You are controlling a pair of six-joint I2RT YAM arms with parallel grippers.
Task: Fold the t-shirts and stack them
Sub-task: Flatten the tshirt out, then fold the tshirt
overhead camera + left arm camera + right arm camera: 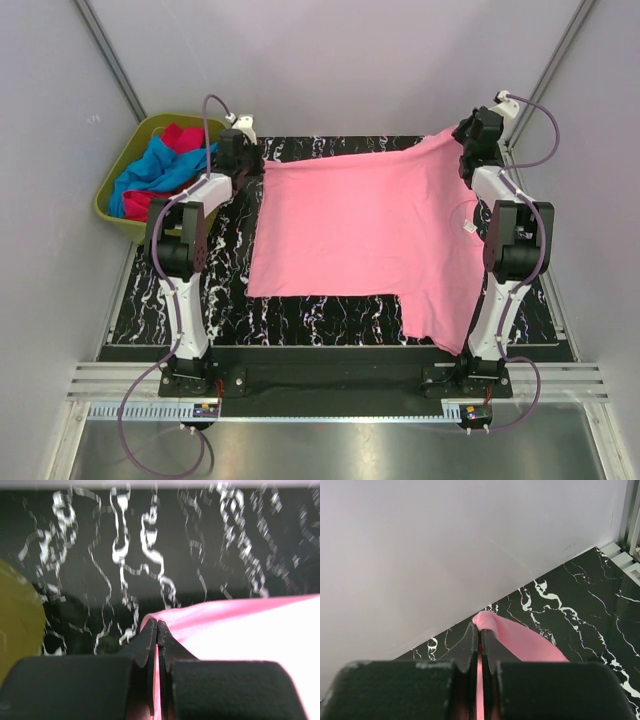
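A light pink t-shirt lies spread over the black marbled table, its far edge lifted at both corners. My left gripper is shut on the far left corner; in the left wrist view its jaws pinch the pink cloth. My right gripper is shut on the far right corner, and the right wrist view has the pink fabric bunched at the tips of that gripper. A sleeve hangs toward the near right. More t-shirts, blue and red, lie heaped in the bin.
An olive-green plastic bin stands at the far left on the table, also seen at the left wrist view's edge as the bin. Grey walls close the back and sides. A metal rail runs along the near edge.
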